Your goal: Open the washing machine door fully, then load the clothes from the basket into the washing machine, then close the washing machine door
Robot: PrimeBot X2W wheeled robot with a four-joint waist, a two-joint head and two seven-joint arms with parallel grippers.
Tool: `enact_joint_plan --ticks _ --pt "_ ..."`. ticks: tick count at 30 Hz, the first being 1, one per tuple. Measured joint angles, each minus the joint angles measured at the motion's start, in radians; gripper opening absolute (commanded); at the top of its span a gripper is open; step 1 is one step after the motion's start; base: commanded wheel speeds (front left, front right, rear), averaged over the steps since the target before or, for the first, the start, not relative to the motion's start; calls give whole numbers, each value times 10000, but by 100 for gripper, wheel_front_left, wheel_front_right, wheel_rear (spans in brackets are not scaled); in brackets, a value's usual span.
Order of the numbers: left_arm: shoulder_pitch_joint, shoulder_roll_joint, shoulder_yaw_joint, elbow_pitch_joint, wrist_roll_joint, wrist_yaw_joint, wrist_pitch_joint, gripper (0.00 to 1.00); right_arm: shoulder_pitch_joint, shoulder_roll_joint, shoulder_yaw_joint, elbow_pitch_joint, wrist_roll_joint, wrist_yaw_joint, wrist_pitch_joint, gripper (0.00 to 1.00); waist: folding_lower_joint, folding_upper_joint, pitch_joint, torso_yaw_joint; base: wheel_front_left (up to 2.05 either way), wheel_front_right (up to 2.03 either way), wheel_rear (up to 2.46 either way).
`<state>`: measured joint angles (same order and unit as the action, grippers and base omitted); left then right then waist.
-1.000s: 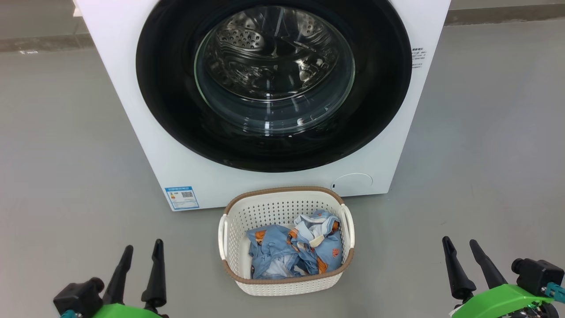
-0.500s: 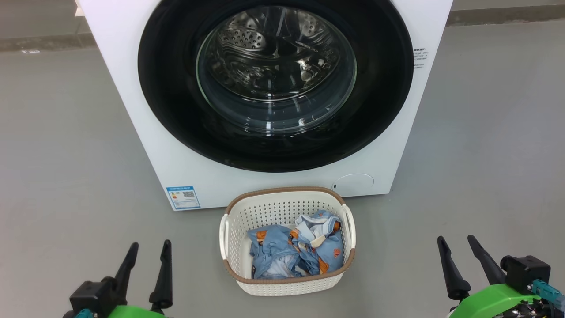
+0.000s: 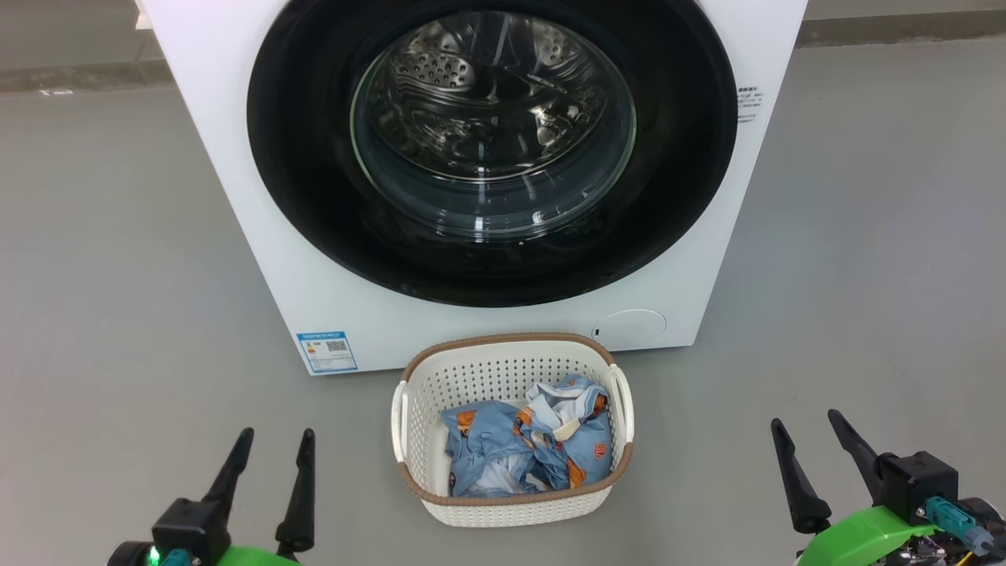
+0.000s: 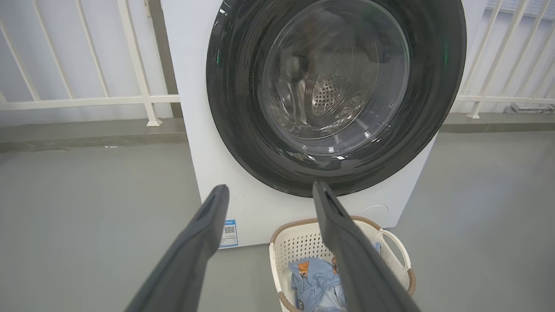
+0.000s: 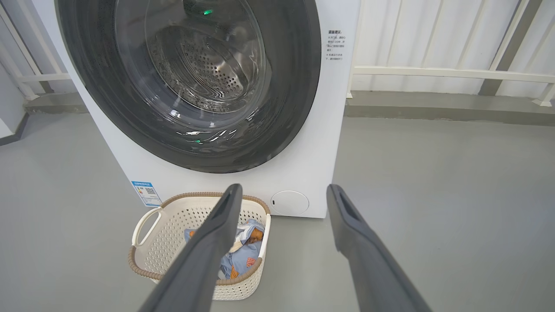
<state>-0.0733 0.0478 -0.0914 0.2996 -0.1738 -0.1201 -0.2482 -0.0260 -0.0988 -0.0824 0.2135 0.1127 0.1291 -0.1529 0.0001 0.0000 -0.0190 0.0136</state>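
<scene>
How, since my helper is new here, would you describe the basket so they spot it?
Find the big white washing machine with its round black door. On the floor before it stands the basket: cream, perforated, brown-rimmed, holding blue clothes.

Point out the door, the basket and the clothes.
the washing machine door point(image 3: 492, 134), head view, centre of its glass window.
the basket point(image 3: 471, 377), head view, perforated far wall.
the clothes point(image 3: 526, 442), head view, middle of the blue bundle.

Bare laundry corner — washing machine point(image 3: 377, 330), railing point(image 4: 86, 102)
</scene>
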Motion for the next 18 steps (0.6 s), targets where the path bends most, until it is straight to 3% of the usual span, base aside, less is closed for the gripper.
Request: enact_joint_plan --ticks 18 --pt "-183 -25 2 282 96 13 -13 100 2 -2 -15 -23 21 0 -88 100 0 0 2 21 0 0 0"
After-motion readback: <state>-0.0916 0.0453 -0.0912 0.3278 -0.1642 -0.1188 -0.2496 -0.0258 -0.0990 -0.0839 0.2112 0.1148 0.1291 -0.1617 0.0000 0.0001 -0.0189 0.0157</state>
